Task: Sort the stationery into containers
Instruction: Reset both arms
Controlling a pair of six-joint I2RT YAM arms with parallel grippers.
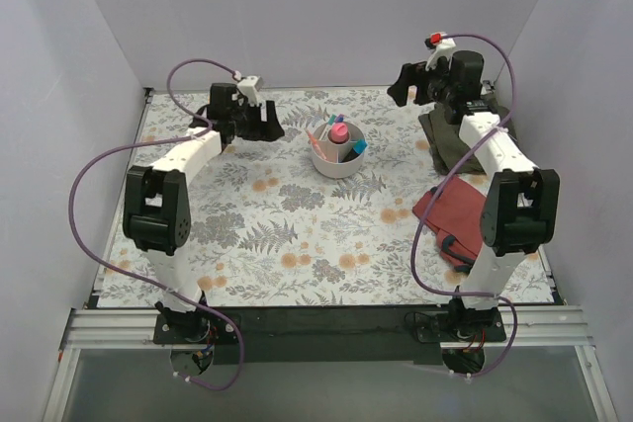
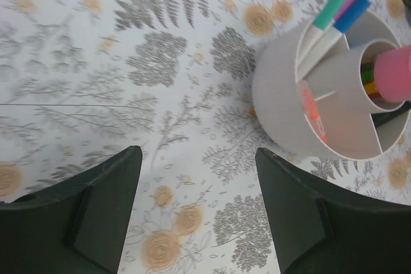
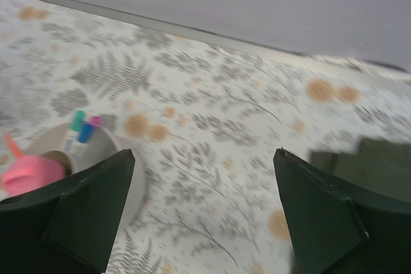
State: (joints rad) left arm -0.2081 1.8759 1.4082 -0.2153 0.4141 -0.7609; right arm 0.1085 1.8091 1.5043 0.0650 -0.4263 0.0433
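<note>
Top external view: floral table cover (image 1: 297, 244) spans the work area. Left gripper (image 2: 199, 158) and right gripper (image 3: 202, 158) each have jaws spread wide, holding nothing. Round off-white cup (image 1: 331, 163) stands upright at far centre, between the two grippers. It is partitioned inside. Central tube holds the fat pink marker (image 2: 393, 75). One outer compartment holds three white pens (image 2: 314, 36), capped green, pink and blue. Another holds the orange-pink pen (image 2: 311, 108).
</note>
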